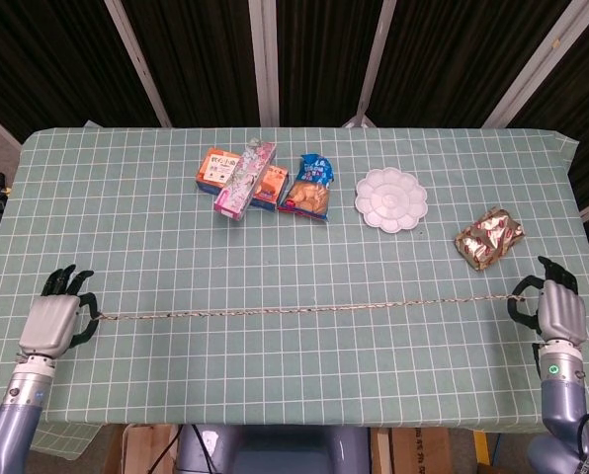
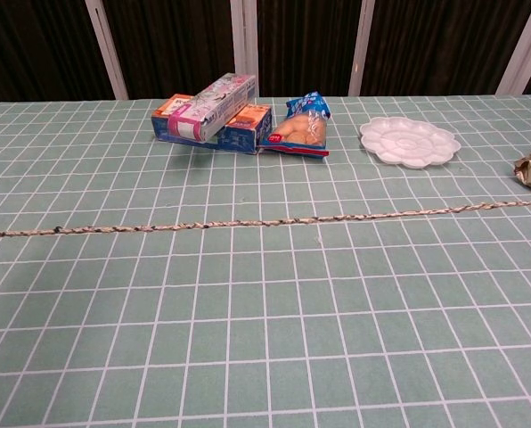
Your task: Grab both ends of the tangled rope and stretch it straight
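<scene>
While the thin, speckled beige twisted rope (image 1: pixel 304 308) lies in a nearly straight line across the near half of the green checked tablecloth (image 1: pixel 176 227), each of its ends sits inside a hand. At the left edge of the table, the left hand (image 1: pixel 52 321) has its dark fingers (image 1: pixel 69 281) curled in with the rope's end running into them; it appears to be grasping that end. At the right edge, the right hand (image 1: pixel 556 308) likewise has its fingers hooked around the other end. Neither hand shows in the chest view, where only the rope crosses the cloth from side to side.

Judging by its slender braid, the rope is light, soft and limp, with no stiffness of its own, so it stays straight only under tension or when laid flat. Its rough twisted surface should give decent grip. The ends are the right places to hold, as pinching mid-length would leave slack beyond the fingers. Pulling too hard risks it slipping out of a thin pinch.

Far from the rope stand an orange-and-blue carton pile with a pink box (image 1: pixel 243 178), a blue snack bag (image 1: pixel 309 188), a white flower-shaped palette (image 1: pixel 391 199) and a shiny gold foil packet (image 1: pixel 488 236), the packet nearest the right end.
</scene>
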Motion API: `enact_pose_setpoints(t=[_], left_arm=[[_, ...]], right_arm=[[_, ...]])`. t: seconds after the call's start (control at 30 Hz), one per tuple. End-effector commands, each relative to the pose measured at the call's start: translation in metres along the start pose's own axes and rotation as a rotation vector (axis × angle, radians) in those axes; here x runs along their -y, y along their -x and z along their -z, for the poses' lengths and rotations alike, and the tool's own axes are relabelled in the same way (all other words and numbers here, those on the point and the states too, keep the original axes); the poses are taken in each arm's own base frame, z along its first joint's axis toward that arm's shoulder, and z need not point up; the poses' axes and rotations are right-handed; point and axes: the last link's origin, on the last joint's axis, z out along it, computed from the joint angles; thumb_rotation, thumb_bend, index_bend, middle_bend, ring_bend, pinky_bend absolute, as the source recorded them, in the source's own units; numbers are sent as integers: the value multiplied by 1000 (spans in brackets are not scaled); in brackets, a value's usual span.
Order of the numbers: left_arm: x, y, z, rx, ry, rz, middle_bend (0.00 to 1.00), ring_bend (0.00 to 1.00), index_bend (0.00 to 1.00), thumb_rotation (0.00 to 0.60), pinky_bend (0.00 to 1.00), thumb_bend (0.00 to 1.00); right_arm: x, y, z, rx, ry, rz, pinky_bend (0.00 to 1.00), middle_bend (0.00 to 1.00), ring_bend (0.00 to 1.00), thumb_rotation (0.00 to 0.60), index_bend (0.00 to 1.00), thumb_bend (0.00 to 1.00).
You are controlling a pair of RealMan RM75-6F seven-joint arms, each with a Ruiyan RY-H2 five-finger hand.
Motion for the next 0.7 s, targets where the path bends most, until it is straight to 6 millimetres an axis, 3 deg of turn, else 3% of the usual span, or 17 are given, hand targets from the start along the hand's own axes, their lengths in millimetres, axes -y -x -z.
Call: enact_pose_setpoints(t=[0.03,0.13,0.3,0.37,0.7], left_arm=[[-2,3,-2,4,0,-11,135,0,635,600,0,525],[-3,4,-3,9,-6,-21,110,0,581,600,0,515],[3,3,0,20,-29,-77,48,0,470,600,0,439],[5,2,0,27,-38,-82,34,0,426,600,0,393],[22,-21,16,46,-108,-21,0,0,277,600,0,181]], right_arm=[[-2,3,0,17,2,36,0,119,0,600,626,456],[-2,6,1,35,3,63,0,88,0,600,505,457],[-6,9,3,89,18,124,0,0,0,600,120,457],[-8,9,4,106,29,141,0,0,0,600,29,457],[-1,-1,12,112,13,136,0,0,0,600,0,445]])
